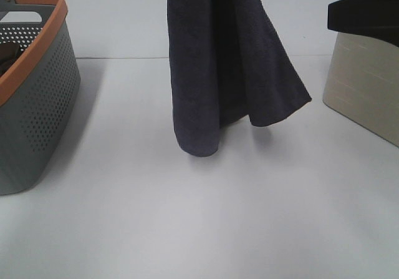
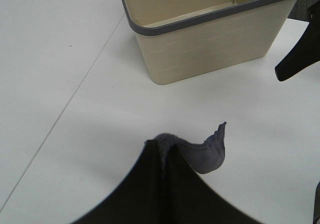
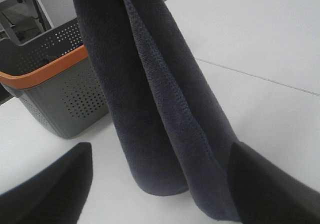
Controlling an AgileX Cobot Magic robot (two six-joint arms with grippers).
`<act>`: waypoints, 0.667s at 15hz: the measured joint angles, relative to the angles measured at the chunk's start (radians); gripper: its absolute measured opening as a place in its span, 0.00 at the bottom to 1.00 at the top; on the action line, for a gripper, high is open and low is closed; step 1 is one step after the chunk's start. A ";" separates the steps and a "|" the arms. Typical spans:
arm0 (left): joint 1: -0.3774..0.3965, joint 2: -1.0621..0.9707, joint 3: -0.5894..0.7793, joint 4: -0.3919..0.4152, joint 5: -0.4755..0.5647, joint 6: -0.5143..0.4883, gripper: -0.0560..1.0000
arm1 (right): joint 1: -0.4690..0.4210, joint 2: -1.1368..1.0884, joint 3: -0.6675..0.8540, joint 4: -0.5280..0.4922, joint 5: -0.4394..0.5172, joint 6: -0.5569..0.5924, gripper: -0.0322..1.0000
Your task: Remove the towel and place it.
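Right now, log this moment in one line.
towel: hangs from shut left tool | right tool: open, near towel | gray basket: left | beige bin: right

The towel, grey basket and cream basket are cut off.

You've got the towel hanging: dark charcoal terry, draped in long vertical folds, rounded lower end, one hemmed corner flaring out.
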 joint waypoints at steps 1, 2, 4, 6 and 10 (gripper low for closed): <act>0.000 0.003 0.000 -0.002 -0.010 -0.006 0.05 | 0.000 0.000 -0.001 0.004 0.000 -0.005 0.68; 0.000 0.003 0.000 -0.006 -0.021 -0.007 0.05 | 0.000 0.000 -0.001 0.005 0.000 -0.012 0.68; 0.000 0.003 -0.002 -0.022 -0.024 -0.007 0.05 | 0.000 0.010 -0.003 0.020 0.010 -0.022 0.67; 0.000 0.003 -0.002 -0.026 -0.024 -0.007 0.05 | 0.000 0.042 -0.005 0.030 0.071 -0.029 0.64; 0.000 0.003 -0.002 -0.027 -0.025 -0.007 0.05 | 0.040 0.102 -0.005 0.041 0.093 -0.033 0.63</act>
